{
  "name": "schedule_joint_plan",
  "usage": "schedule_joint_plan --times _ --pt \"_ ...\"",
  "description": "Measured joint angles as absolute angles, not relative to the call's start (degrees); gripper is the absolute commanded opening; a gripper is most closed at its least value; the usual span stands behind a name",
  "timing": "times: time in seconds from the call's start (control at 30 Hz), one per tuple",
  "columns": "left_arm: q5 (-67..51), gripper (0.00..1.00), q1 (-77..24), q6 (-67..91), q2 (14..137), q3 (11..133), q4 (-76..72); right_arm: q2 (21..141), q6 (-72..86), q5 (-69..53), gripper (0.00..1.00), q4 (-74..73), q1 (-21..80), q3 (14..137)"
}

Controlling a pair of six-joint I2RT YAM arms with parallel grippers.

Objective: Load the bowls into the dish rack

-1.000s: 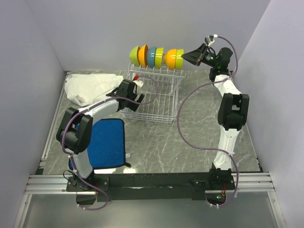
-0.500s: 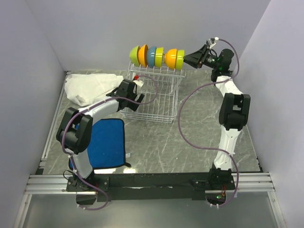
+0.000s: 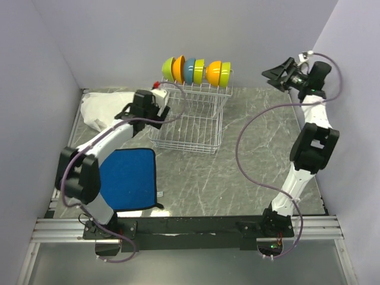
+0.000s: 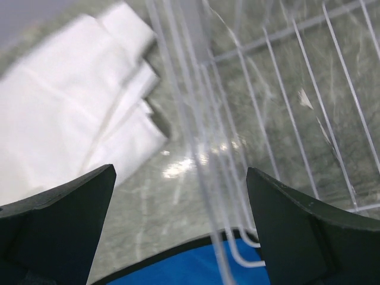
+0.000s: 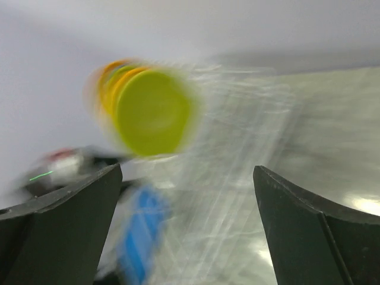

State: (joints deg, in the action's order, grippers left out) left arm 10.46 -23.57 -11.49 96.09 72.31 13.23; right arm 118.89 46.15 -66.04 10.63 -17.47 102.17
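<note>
Left gripper (image 4: 179, 173): I am holding fingers (image 4: 53, 237) spread, empty; dish rack (image 4: 205, 148) wires lying just past them, risking a snag. Right gripper (image 5: 187, 171): spread, empty; bowls (image 5: 151, 110) sitting ahead, risking a knock.

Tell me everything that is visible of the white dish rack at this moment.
The dish rack is of thin white wire, in two tiers, and stands upright on the grey marbled table, near the back wall. Its slotted upper shelf holds a row of coloured bowls set on edge, side by side. The open lower basket looks empty.
</note>
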Motion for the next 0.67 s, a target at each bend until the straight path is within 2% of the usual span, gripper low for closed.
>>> schedule_joint_plan --times 0.13,0.27,0.47,0.67 --pt "8.1 0.99 -21.6 -13.1 87.4 69.6 11.1 113.3 23.1 -46.3 1.0 -11.4 -19.6 103.7" --pt "6.8 0.99 -20.4 -13.9 75.7 61.7 7.0 104.5 10.7 -27.4 1.0 -20.2 -15.4 98.0" --pt "7.1 1.0 -12.3 -12.3 68.7 56.0 2.2 94.9 6.0 -10.3 1.0 -24.2 -9.8 86.4" --pt "7.3 0.99 -4.9 -11.0 65.2 50.6 2.1 87.7 4.6 -4.0 1.0 -27.1 -9.9 77.1"
